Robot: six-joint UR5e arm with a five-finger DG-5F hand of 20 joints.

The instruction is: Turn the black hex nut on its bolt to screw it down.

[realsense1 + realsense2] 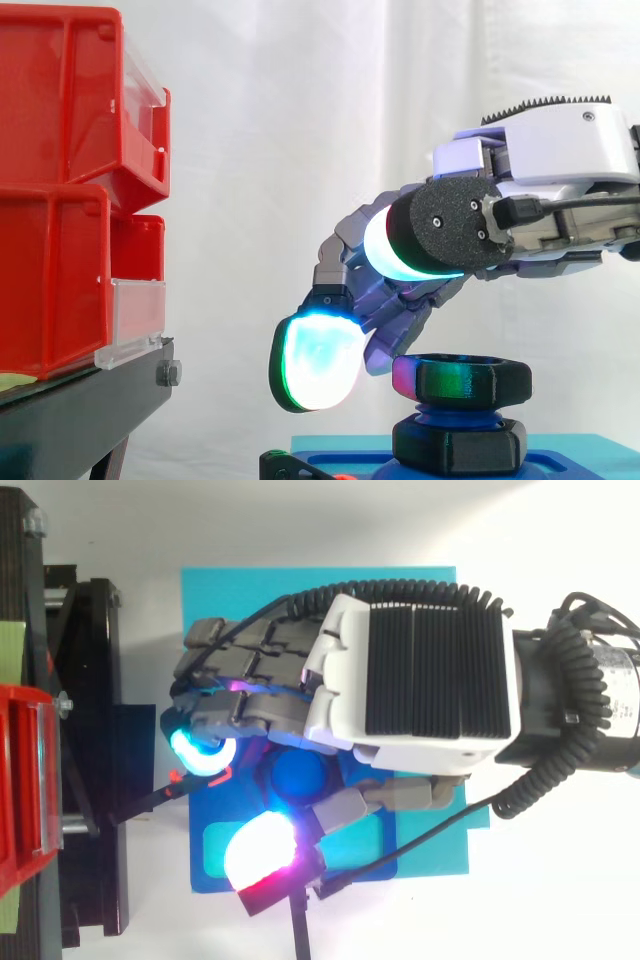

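The black hex nut [462, 381] sits high on a blue bolt [300, 773], above a second black hex piece [458, 445] at the bolt's foot. The bolt stands on a blue base [215, 865] on a teal plate [400, 590]. My hand [420, 675] reaches in from the right and hangs over the nut, which shows from above between the fingers and thumb. Its fingers [385, 330] bend loosely down behind the nut's upper left edge. One finger's white glowing pad [315, 362] hangs left of the nut with a small gap. Nothing is pinched.
Stacked red bins [60, 190] on a black stand [80, 410] rise at the left, a short way from the fingers. A small red and black part [280, 465] lies at the base's left edge. A white curtain hangs behind.
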